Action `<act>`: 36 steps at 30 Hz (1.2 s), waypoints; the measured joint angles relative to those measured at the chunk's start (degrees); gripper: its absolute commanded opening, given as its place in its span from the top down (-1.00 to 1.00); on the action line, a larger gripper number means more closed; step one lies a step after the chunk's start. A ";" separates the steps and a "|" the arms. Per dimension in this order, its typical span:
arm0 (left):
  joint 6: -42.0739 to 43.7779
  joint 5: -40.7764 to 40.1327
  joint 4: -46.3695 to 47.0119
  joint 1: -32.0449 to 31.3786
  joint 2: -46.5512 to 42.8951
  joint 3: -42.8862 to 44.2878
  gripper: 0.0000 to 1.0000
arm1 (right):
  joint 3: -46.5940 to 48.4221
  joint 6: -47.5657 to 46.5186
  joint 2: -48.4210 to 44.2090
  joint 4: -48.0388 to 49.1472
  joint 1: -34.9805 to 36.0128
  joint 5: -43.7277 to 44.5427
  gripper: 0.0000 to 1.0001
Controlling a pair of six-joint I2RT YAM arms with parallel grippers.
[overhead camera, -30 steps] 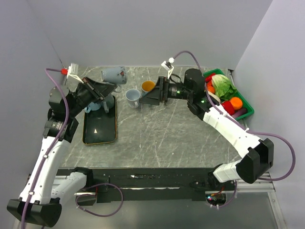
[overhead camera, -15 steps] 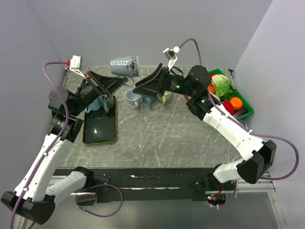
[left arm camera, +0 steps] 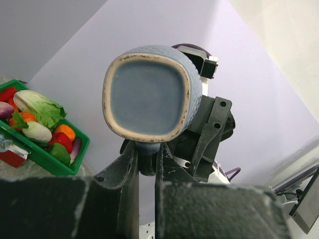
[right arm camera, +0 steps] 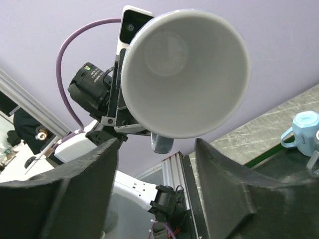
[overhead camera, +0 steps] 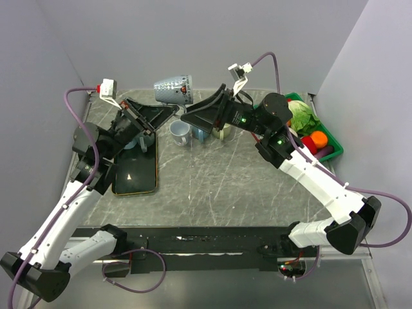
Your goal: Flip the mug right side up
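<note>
Mug (overhead camera: pixel 172 90) lifted higher above table (overhead camera: pixel 135 174) far middle; left pincer (left arm camera: pixel 147 154) clenched on handle, right pincer (right arm camera: pixel 157 147) spread just short of handle, likely for handover flip.

The left arm (overhead camera: pixel 67 196) is extended from the near left corner toward the far middle, with the wrist raised high. The left gripper (overhead camera: pixel 170 109) is pointed right and is clamped tight on the handle of the mug (overhead camera: pixel 172 90). The right arm (overhead camera: pixel 315 177) is bent at the elbow at the near right and reached far and leftward. The right gripper (overhead camera: pixel 190 118) is aimed left at the other gripper, its jaws held apart.
</note>
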 measured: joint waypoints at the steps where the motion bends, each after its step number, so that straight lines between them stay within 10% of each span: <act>1: 0.28 -0.26 0.02 -0.13 0.00 0.00 0.98 | 0.00 -0.02 0.00 -0.17 0.20 0.22 -0.25; 5: 0.42 -0.81 0.22 -0.74 -0.02 -0.09 0.98 | 0.20 -0.26 0.04 -1.53 0.52 1.18 0.14; 17: 0.42 -3.74 3.50 -2.64 -0.26 -2.49 0.98 | 1.29 0.81 0.76 -2.32 2.01 4.66 0.23; 23: 0.39 -4.94 4.76 -2.82 -0.46 -2.86 0.98 | 1.29 2.78 1.22 -1.07 2.16 5.81 1.00; 27: 0.44 -5.44 5.16 -3.06 -0.76 -2.86 0.98 | 1.25 3.65 1.22 -0.42 2.27 6.12 1.00; 36: 2.71 -6.58 3.45 -3.23 -0.79 -2.97 -0.38 | -1.16 3.91 0.61 0.39 2.71 10.01 1.00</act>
